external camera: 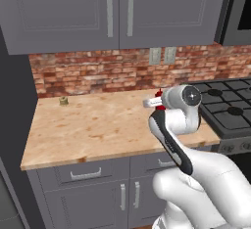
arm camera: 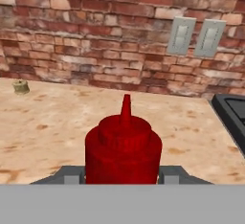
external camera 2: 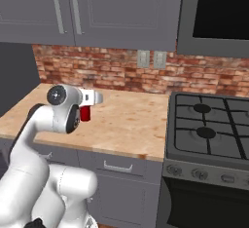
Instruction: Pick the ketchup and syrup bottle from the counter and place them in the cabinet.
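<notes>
Bright red plastic is seen right at the centre of the hand view: the ketchup (arm camera: 123, 151) is gripped between the two dark finger tips, and the gripper (arm camera: 122, 176) is clamped on its body, one finger seen at each side low down. The bottle is held upright, its pointed nozzle pointing up, probably so that it can be set down standing on a shelf without being turned.

From the right base view the bottle (external camera 2: 85, 113) is seen hanging under the white hand, lifted above the counter (external camera 2: 131, 124) rather than resting on it; from the left base view only a sliver of red (external camera: 159, 95) is caught behind the wrist. The grip is taken low on the wide body and not on the narrow neck, which is judged the steadier hold for a carry.

A small greenish-tan object (external camera: 63, 101) is left far back on the counter near the wall; it is too small to be named with any confidence. The syrup bottle cannot be made out with certainty.

The stove (external camera 2: 209, 124) is kept well to the side of the load. Paired-door wall cabinets (external camera: 117, 8) are overhead, but the tall cabinet is the target, so a swing away from the counter is what is expected next.
</notes>
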### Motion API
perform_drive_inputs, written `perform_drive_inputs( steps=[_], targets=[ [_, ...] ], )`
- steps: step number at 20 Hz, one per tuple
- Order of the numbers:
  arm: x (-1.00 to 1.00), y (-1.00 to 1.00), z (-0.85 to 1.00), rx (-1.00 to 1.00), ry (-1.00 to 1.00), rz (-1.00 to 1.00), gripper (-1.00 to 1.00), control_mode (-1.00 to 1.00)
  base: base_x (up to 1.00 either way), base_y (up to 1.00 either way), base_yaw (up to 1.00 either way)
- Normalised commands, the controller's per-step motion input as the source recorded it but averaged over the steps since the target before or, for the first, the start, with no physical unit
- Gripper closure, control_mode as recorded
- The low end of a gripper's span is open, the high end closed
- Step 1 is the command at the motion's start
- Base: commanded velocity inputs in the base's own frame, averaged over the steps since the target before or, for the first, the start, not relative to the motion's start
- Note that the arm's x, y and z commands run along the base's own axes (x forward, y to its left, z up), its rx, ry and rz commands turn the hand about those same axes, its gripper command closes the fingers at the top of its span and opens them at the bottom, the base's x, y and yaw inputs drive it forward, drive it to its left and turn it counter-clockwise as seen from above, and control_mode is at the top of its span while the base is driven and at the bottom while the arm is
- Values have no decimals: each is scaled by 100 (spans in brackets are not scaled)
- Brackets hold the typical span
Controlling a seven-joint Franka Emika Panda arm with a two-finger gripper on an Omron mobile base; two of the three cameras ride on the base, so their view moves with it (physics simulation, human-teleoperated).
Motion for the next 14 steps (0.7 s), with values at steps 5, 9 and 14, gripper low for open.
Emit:
perform_drive_inputs(
  steps=[5,9,14],
  targets=[
    [-66,0,38,0,0,0,100,-100,0,0,0],
    [-64,-6,43,0,-2,0,100,-100,0,0,0],
    [-58,-4,41,0,-6,0,100,-100,0,0,0]
  ],
)
